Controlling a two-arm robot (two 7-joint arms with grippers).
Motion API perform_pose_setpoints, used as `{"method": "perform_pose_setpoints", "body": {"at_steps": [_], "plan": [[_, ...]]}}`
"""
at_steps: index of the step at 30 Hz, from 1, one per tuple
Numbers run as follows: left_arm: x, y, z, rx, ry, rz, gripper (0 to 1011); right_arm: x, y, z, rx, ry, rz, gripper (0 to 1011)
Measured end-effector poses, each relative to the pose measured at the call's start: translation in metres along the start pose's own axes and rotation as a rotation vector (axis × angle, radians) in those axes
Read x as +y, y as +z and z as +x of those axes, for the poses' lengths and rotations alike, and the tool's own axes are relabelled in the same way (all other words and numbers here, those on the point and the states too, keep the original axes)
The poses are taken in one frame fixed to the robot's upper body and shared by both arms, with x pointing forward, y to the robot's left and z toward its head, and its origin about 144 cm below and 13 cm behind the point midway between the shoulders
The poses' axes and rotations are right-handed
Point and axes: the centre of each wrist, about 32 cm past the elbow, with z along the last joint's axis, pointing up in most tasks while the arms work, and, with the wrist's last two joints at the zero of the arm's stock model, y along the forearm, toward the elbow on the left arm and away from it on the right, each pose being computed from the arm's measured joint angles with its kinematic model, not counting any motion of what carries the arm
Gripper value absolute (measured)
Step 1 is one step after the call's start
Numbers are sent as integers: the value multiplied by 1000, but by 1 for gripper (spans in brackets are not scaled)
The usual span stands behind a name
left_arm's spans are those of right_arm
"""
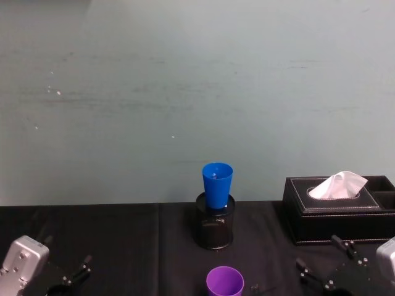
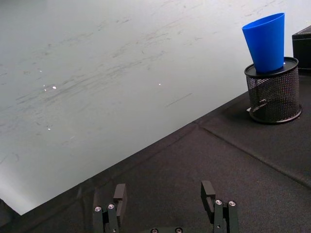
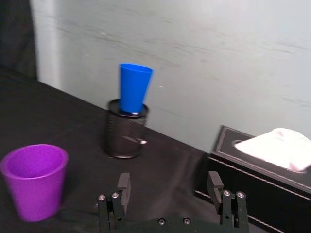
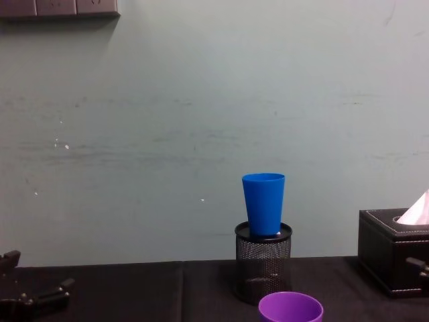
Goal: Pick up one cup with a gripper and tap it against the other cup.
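The purple cup (image 3: 35,179) stood upright on the black tabletop (image 1: 123,234), at the near edge, just in front of the black wire-mesh pen holder (image 1: 215,228) and apart from it. Smooth, plain walls on it, tapering down to a narrower base, mouth open to the top. And there was the blue cup (image 4: 263,203), the same tapered shape, upright with its base standing on the flat, closed top of the upturned pen holder, well above the purple one.

Both arms waited low. The left claw (image 2: 164,191) hovered over bare cloth at the near left, fingers spread wide and gripping nothing. The right claw (image 3: 169,183) sat at the near right, released as well, with the purple cup off to its inner side and not touching it.

From the right wrist view the purple cup showed whole, rim to base, while the head and chest views cut it off at the bottom edge. The head view looked down into both cups. The chest view took them from the side and caught a grey panel (image 4: 59,7) high on the pale wall (image 4: 201,100). To the right stood a black tissue box (image 1: 336,209) with white stitching, a white tissue (image 1: 338,185) rising from its slot.
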Motion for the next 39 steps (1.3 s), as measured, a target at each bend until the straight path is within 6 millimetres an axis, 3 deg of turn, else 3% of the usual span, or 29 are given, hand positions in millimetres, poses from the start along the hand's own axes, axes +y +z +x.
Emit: {"method": "perform_pose_setpoints", "body": {"at_steps": [9, 19, 39], "plan": [[0, 0, 0, 0, 0, 0, 1000, -15, 1, 0, 46, 140, 3, 1003], [0, 0, 0, 0, 0, 0, 1000, -19, -8, -5, 89, 262, -5, 1003], [0, 0, 0, 0, 0, 0, 1000, 27, -25, -23, 134, 382, -28, 1003]]}}
